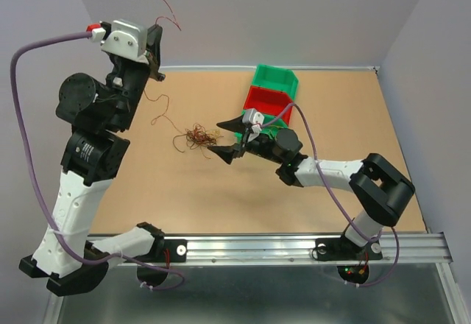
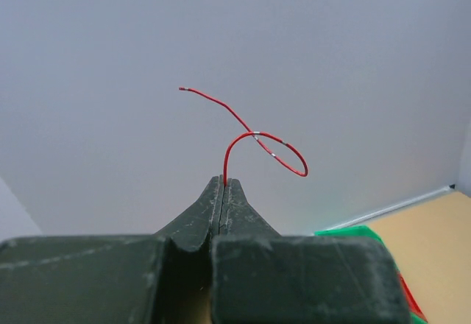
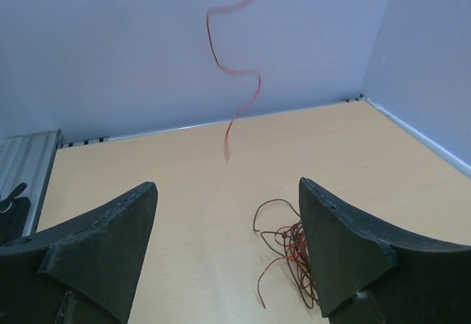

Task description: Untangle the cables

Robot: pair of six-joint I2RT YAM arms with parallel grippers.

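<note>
A tan table [image 1: 331, 191] holds tangled cables [image 1: 196, 137] and red and green bins [image 1: 271, 96].

I see plain pale lavender-grey walls [image 1: 294, 15] closing the tan board surface [image 1: 353, 118] on three sides. Aluminium rail [image 1: 257, 249] runs along the near edge. Lighting even and diffuse on my feeds.

Probably a robotics lab: blank grey walls [image 1: 294, 15], aluminium mounting rail [image 1: 257, 249], plastic parts bins [image 1: 274, 79].

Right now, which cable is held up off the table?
The thin red wire pinched in the left gripper; the other wires lie tangled on the tan table.
</note>
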